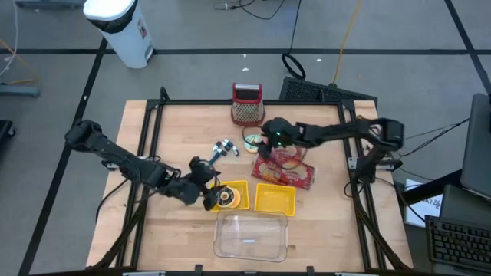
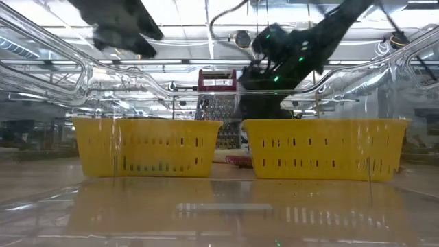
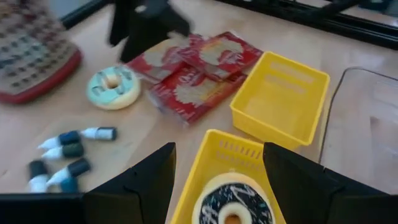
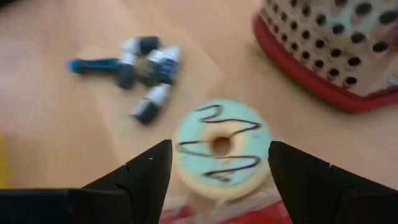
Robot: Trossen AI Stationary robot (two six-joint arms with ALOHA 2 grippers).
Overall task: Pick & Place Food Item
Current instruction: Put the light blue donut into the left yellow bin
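Donut (image 4: 221,148), pale green icing, dark zigzag drizzle

Open wood around the pale donut (image 4: 221,148), hemmed by grater (image 4: 339,46), markers (image 4: 144,70), red packets (image 1: 285,169).

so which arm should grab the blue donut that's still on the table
The right. Its open gripper hovers right over the light-blue donut, fingers either side. The left gripper, also open, is above the chocolate donut lying in the left yellow basket, farther off.
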